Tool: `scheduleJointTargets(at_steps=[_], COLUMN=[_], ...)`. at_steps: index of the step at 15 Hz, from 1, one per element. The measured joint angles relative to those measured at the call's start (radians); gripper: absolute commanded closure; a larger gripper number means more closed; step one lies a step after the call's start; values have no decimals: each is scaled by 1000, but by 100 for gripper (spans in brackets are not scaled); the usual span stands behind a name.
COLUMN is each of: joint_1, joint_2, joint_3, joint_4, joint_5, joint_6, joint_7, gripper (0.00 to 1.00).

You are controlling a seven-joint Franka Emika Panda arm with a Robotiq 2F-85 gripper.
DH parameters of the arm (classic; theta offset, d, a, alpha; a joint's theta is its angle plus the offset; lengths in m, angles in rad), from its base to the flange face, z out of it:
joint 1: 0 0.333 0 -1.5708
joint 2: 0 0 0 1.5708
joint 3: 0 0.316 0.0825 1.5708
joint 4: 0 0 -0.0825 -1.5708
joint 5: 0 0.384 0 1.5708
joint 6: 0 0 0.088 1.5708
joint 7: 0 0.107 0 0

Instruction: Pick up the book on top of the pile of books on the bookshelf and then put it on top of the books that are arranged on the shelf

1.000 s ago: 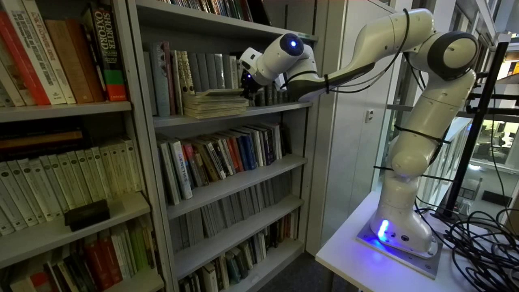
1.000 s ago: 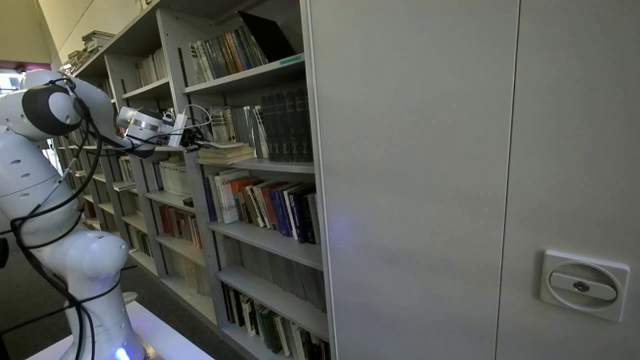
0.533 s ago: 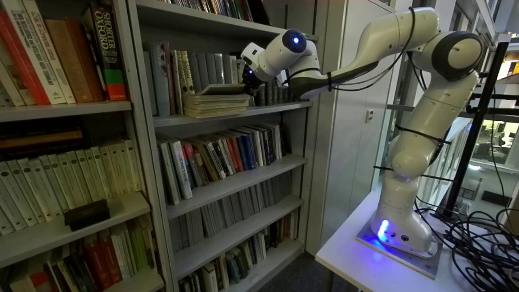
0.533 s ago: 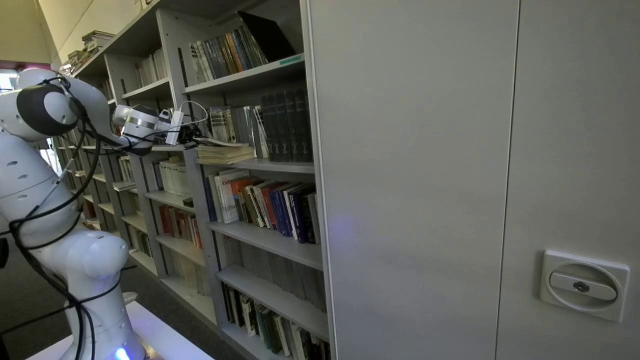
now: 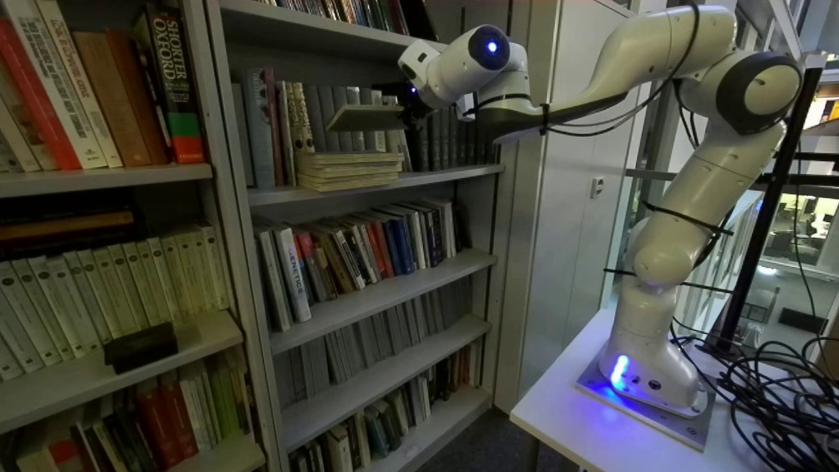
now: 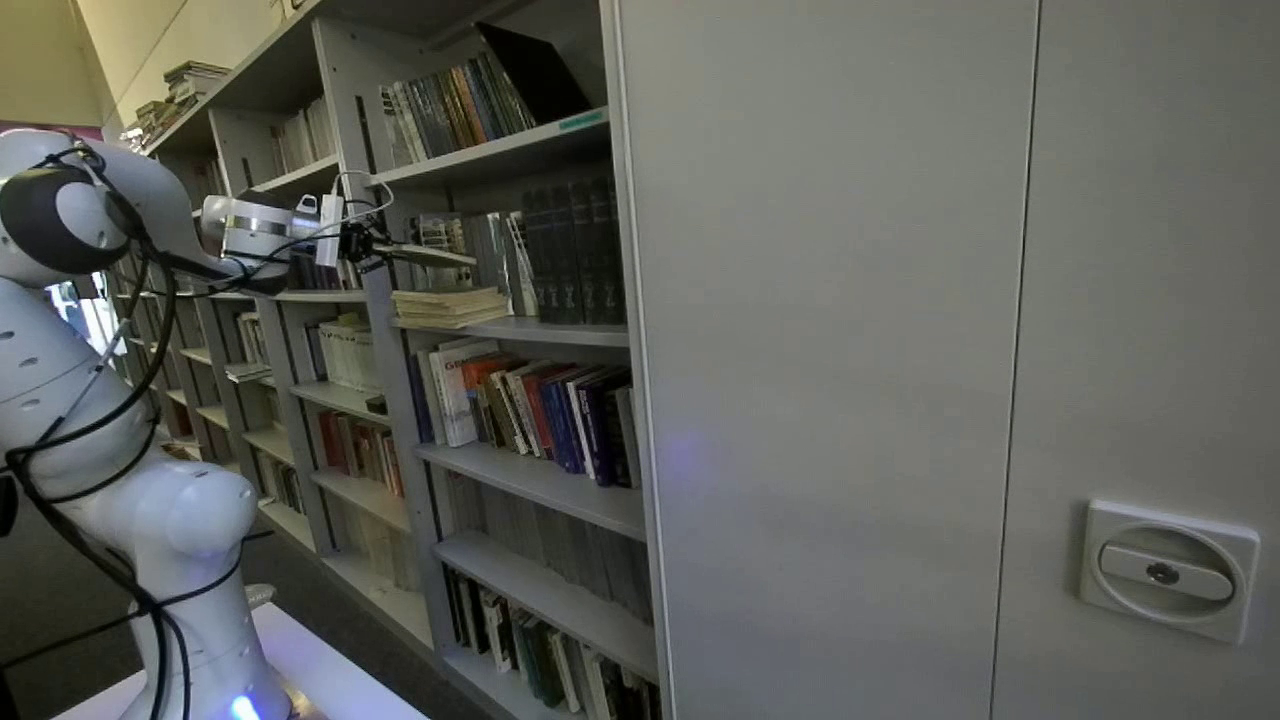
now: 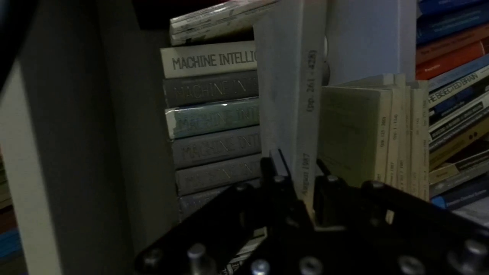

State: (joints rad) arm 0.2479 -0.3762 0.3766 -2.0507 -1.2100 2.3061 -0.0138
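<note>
The pale book [image 5: 364, 119] hangs roughly level, slightly tilted, above the pile of books [image 5: 349, 173], with a gap between them in both exterior views. My gripper [image 5: 408, 117] is shut on its near edge. In the wrist view, which looks turned sideways, the book [image 7: 280, 88] stands between the fingers of the gripper [image 7: 300, 170], its spine reading August 1987. Beige books of the pile [image 7: 384, 137] are to its right there. The arranged books [image 7: 216, 147], grey upright volumes, show to its left, partly hidden by it. They stand behind the pile on the bookshelf [image 5: 452, 173].
The board of the shelf above [image 5: 314, 29] runs over the held book and the wrist. Dark thick volumes [image 6: 570, 252] fill the shelf's end beside a tall cabinet side [image 6: 820, 300]. A lower shelf holds colourful books [image 5: 367, 246]. The arm stands on a white table [image 5: 557, 406].
The book was lying low over the pile with one side lifting; now it is raised well off it. The gripper and arm have moved up and back towards the base, still gripping it.
</note>
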Motion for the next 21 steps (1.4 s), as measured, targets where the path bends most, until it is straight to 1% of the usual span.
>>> scheduleJointTargets(at_steps=[2, 6, 11, 14, 21], joint_1=[0, -1, -1, -1, -3], joint_2=[-11, -34, -44, -45, -29], joint_3=[4, 10, 8, 1, -66], joint_4=[9, 15, 15, 15, 33], joint_5=[-63, -204, -326, -352, -351], joint_6=[-37, -160, -307, -352, -353], joint_7=[25, 87, 101, 101, 92], gripper=[97, 97, 97, 97, 97])
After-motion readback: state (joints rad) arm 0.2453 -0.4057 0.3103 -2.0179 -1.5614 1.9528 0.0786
